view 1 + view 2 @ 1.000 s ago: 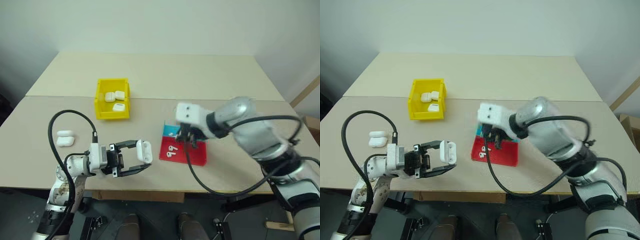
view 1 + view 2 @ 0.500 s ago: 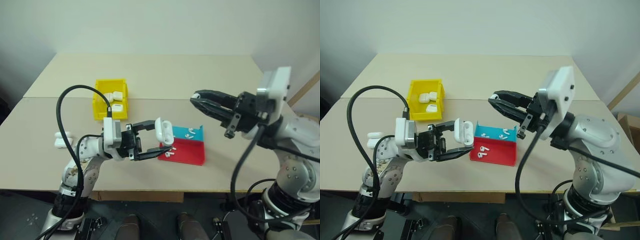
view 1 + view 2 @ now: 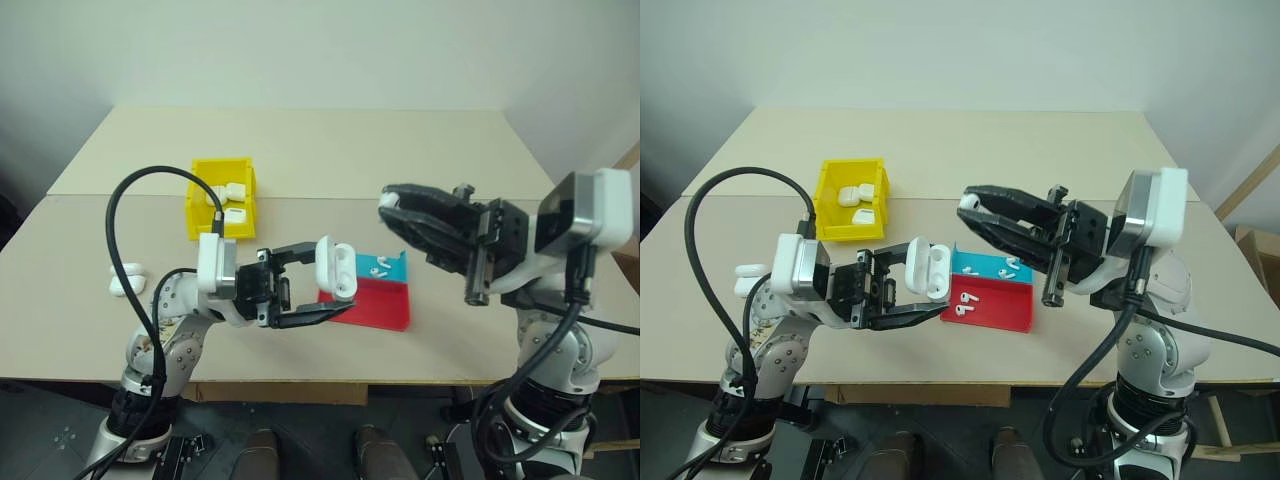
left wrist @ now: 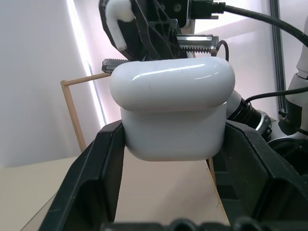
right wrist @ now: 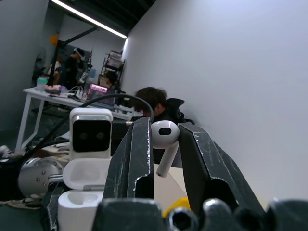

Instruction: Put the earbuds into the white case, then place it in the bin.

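Since a second ago the right gripper (image 3: pixel 973 205) has left the red-and-blue tray (image 3: pixel 992 312) and swung up to face the left gripper (image 3: pixel 940 285); its fingers (image 5: pixel 139 159) are pinched on one earbud (image 5: pixel 164 137), stem hanging down. The left gripper has also risen off the tabletop (image 3: pixel 400 150) toward the middle, its fingers (image 4: pixel 96 178) clamped on the white case (image 3: pixel 928 270), lid open, mouth turned toward the right fingers. The earbud sits a short gap from the open case, above and beyond the left fingertips. Judgement: pick-up is complete and the insertion step is next; tip and socket must line up.

Count:
- Earbuds: one in the right fingers; on the tray below both sets of fingers, two on the red part, apparently three on the blue.
- Cases: one held; three in the yellow bin (image 3: pixel 200 195), well behind the left fingers; two on the tabletop (image 3: pixel 127 281) outside the left arm.
- Bin: one. Tray: one.
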### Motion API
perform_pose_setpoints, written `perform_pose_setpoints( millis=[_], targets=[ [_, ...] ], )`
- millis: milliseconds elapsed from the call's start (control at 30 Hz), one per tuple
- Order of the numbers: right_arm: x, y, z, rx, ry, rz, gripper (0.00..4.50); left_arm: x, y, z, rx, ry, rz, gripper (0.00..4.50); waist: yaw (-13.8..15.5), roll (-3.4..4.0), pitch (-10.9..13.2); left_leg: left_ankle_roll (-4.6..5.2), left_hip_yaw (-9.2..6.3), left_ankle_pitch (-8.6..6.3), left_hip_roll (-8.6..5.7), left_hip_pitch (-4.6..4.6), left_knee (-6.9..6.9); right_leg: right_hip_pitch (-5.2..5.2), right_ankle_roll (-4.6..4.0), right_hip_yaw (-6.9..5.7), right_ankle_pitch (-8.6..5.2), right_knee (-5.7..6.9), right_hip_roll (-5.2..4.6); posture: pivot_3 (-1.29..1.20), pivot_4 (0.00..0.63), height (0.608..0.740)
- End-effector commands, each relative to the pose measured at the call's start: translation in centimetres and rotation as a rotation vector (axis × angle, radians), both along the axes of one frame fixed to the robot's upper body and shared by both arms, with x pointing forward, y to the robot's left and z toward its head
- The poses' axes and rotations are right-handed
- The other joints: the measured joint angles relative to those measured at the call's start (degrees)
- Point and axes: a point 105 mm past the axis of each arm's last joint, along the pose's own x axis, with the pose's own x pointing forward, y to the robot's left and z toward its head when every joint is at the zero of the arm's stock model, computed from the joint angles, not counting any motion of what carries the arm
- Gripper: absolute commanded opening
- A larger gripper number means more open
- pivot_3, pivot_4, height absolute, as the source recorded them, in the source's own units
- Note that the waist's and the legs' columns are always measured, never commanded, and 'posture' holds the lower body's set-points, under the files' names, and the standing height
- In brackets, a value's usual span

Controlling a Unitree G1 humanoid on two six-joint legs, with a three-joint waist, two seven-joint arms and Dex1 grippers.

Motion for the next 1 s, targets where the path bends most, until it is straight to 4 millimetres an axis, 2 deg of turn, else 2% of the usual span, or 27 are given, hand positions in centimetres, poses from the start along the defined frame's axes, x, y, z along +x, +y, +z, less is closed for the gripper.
perform_pose_setpoints(
  millis=[33, 167, 1000],
  targets=[
    [-0.9, 0.3, 0.2, -0.002, -0.077, 0.044, 0.68, -1.0, -0.3, 1.0, -0.015, -0.043, -0.039, 2.78, 0.0, 0.00, 0.0, 0.00, 0.00, 0.00, 0.00, 0.00, 0.00, 0.00, 0.00, -0.01, 0.00, 0.00, 0.00, 0.00, 0.150, 0.740],
    [-1.2, 0.4, 0.1, 0.027, -0.139, 0.016, 0.68, -1.1, -0.5, 1.1, 0.003, -0.037, -0.033, 2.78, 0.0, 0.00, 0.0, 0.00, 0.00, 0.00, -0.01, 0.00, 0.00, 0.00, 0.00, 0.00, 0.00, 0.00, 0.00, 0.00, 0.150, 0.740],
    [-0.5, 1.5, -2.2, -0.029, -0.151, -0.011, 0.68, -1.3, -0.8, 1.5, -0.015, -0.048, -0.041, 2.78, 0.1, 0.00, 0.0, 0.00, 0.00, 0.00, 0.00, 0.02, 0.00, 0.01, 0.00, 0.01, 0.00, 0.00, 0.01, 0.00, 0.150, 0.740]
  ],
)
